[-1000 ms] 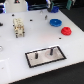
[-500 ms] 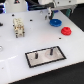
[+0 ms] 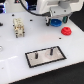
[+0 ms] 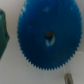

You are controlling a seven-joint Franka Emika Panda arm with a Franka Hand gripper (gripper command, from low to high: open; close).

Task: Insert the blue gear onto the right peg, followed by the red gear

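Note:
The blue gear lies on the white table at the back, toward the exterior view's right, directly under my gripper. The jaws look spread, with a dark fingertip on each side of the gear. In the wrist view the blue gear fills the frame, with its dark centre hole showing and one finger in sight. The red gear lies just in front of the blue one, to its right. The grey, black-rimmed plate lies nearer the front, with the right peg upright and bare.
The plate's left peg is also bare. A beige fixture stands at the exterior view's left. A dark green finger shows at the edge of the wrist view beside the blue gear.

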